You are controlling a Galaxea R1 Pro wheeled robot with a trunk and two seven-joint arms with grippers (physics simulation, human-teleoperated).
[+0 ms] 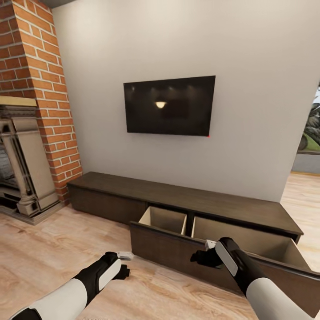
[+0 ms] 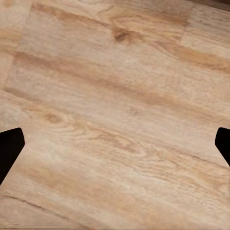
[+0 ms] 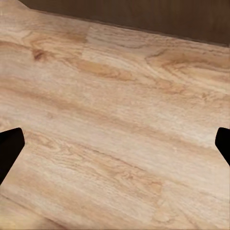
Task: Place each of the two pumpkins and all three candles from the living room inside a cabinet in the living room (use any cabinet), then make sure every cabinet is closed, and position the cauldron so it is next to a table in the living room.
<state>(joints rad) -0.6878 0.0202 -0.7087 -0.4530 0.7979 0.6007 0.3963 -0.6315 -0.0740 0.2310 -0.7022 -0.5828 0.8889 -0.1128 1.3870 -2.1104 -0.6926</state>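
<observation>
The long, low dark brown cabinet (image 1: 186, 200) stands against the white wall. One wide drawer (image 1: 173, 249) is pulled out, and its two pale wood compartments show nothing inside. My right gripper (image 1: 201, 258) hangs in front of that drawer's front panel, over the floor. My left gripper (image 1: 125, 271) is lower and further left, also over bare floor. In the wrist views, the left gripper (image 2: 115, 148) and the right gripper (image 3: 115, 148) each have fingertips spread wide, with only floorboards between them. The pumpkins, candles, cauldron and table are out of view.
A red brick chimney (image 1: 40, 89) with a stone fireplace surround (image 1: 22, 164) stands at the left. A black TV (image 1: 169, 106) hangs on the wall above the cabinet. Light wood floor (image 1: 66, 249) spreads in front, and an opening (image 1: 309, 146) lies at the far right.
</observation>
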